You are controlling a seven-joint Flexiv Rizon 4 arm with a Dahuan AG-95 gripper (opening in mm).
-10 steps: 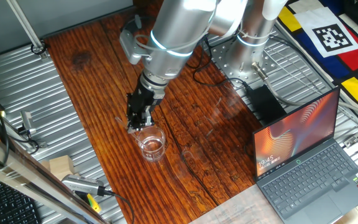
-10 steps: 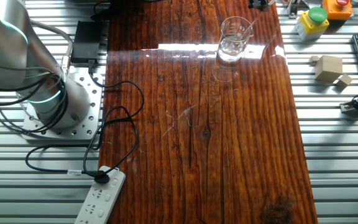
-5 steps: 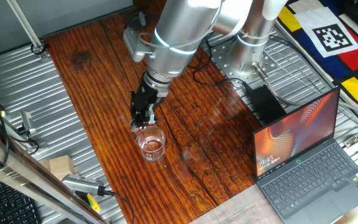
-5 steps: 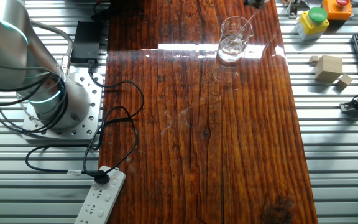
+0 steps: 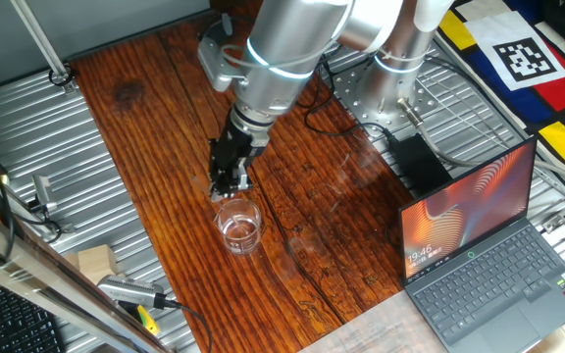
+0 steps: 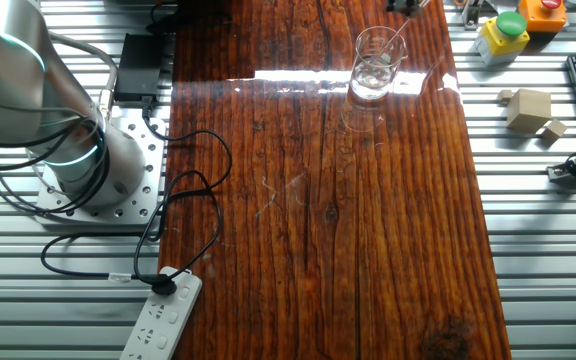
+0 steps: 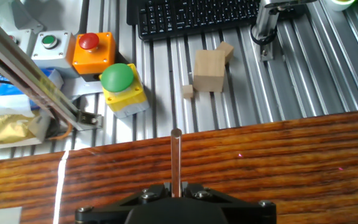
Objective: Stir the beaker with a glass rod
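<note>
The glass rod is pinched between the closed fingers of the gripper, its lower end in the beaker on the wooden table. The rod is judged light, stiff, slippery and brittle; a gentle grip near its upper end is advised.

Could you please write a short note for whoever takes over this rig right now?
Gripper: shut on the thin clear glass rod, which sticks out ahead of the fingers.
Short clear glass beaker: upright on the dark wooden table, close by the gripper.
Done: rod is in hand; its lower end is in the beaker.
Left: stir with the rod. Whether any stirring has happened cannot be told.
</note>
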